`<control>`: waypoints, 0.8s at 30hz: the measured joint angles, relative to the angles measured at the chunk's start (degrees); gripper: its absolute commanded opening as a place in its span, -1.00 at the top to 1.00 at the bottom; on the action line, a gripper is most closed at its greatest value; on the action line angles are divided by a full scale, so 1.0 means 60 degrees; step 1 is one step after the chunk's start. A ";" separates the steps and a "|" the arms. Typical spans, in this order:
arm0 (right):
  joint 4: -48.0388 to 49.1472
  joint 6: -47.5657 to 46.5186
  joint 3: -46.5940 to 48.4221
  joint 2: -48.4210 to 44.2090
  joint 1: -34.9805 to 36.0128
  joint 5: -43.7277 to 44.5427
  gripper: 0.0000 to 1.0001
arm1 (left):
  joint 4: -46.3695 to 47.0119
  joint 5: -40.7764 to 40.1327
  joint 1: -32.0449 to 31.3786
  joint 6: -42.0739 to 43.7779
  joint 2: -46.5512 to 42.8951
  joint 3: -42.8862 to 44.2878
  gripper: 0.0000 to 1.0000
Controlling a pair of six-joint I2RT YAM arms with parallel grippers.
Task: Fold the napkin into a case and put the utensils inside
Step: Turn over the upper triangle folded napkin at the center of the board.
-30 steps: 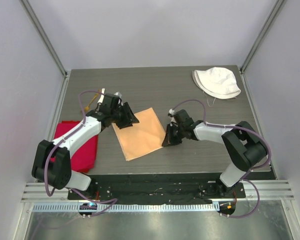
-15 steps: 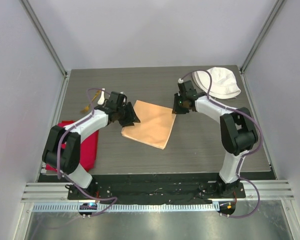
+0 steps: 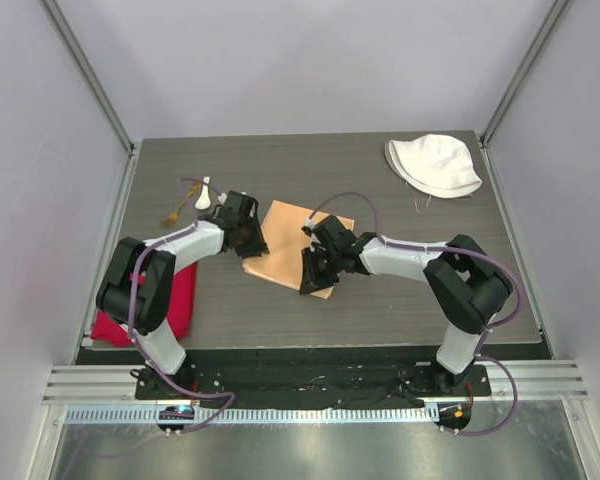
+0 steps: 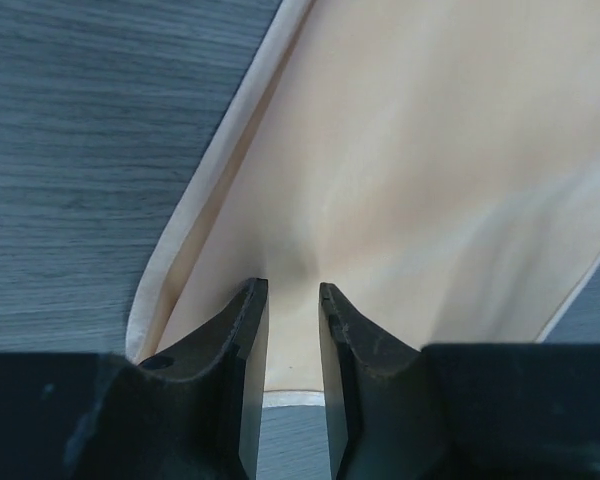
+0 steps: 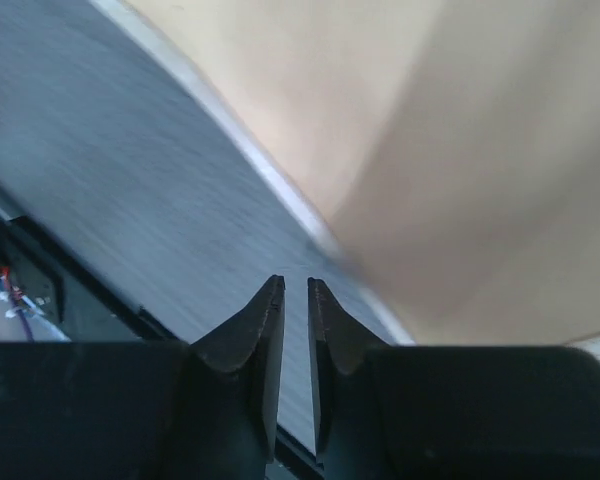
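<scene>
The right pincer (image 3: 313, 275), almost closed with no cloth seen between its tips, sits at the near corner of the napkin (image 3: 294, 240). The napkin lies mid-bench (image 3: 400, 300), skewed, its slightly longer axis running left-right. The left pincer (image 4: 287, 295) is still open over its left part.

A dark grey wood-grain table (image 3: 380, 170) fills the middle of the top view, boxed in by a plain pale back wall (image 3: 310, 60) across the top of the frame and matching side walls at the left (image 3: 40, 150) and right (image 3: 580, 150). Slim metal posts (image 3: 88, 72) run diagonally down from the upper corners to the table's far corners. Along the bottom of the frame, a black base plate (image 3: 310, 365) edges the table, then a slotted aluminium rail (image 3: 310, 412) and a brushed metal sheet (image 3: 310, 450), all under soft, even light.
</scene>
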 measured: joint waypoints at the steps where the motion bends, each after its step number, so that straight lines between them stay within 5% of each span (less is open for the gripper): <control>1: 0.0066 0.0029 -0.0259 0.0066 -0.0109 0.0004 0.60 | 0.0044 -0.0055 0.0000 0.0029 -0.0018 -0.0138 0.41; 11: 0.1202 0.0036 -0.1468 -0.0222 -0.0521 -0.0233 0.64 | 0.0947 -0.0237 -0.0080 0.0062 -0.0382 -0.1122 0.46; 16: 0.0539 -0.0029 -0.2171 -0.1257 -0.0576 -0.0055 0.57 | 0.1417 -0.0342 -0.0430 -0.0175 -0.0841 -0.1767 0.43; 20: -0.0226 -0.0266 -0.1989 -0.1967 -0.0780 0.0120 0.45 | 0.1446 -0.0291 -0.1126 -0.0503 -0.1370 -0.2324 0.37; 24: -0.0572 -0.0794 -0.0933 -0.1694 -0.1100 0.0120 0.05 | 0.1122 -0.0244 -0.1494 -0.0696 -0.1752 -0.2532 0.13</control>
